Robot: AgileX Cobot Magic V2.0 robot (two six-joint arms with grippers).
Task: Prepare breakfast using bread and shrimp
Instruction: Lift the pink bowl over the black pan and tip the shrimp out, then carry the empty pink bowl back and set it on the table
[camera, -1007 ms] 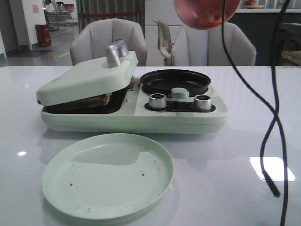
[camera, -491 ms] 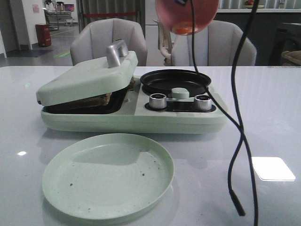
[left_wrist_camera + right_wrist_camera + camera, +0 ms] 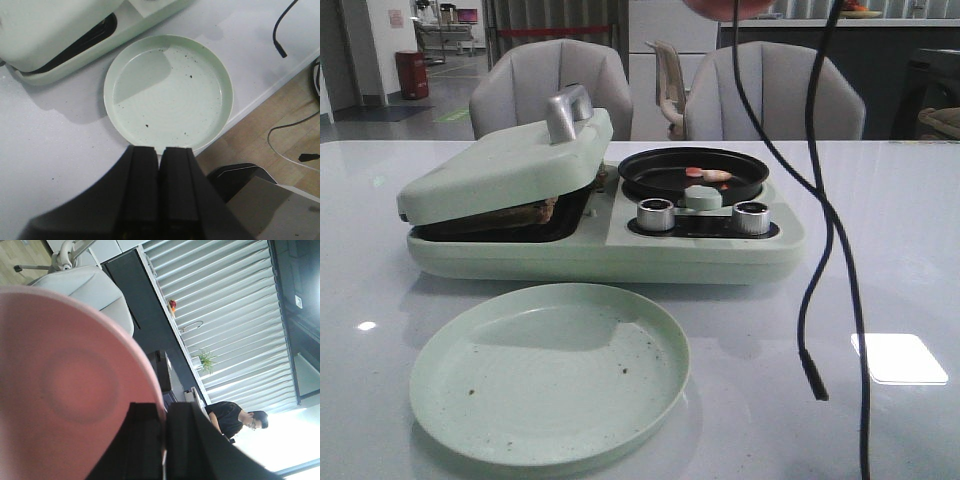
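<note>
Moved: small orange-pink shrimp [image 3: 705, 174] has dropped from the round pink bowl [image 3: 70, 390] into the black round pan [image 3: 660, 178] | bread: between the green press plates [image 3: 535, 213] | right gripper [image 3: 164, 450]: pinching bowl rim | left gripper [image 3: 160, 192]: jaws together, empty, above pale green plate [image 3: 210, 80]

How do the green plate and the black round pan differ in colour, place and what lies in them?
The green plate is pale mint; the black round pan is dark. The plate lies alone on the white table, in front of the green cooker, while the pan sits in the cooker's right side. The plate holds only dark crumbs; the pan holds the shrimp. Both are round and shallow.
</note>
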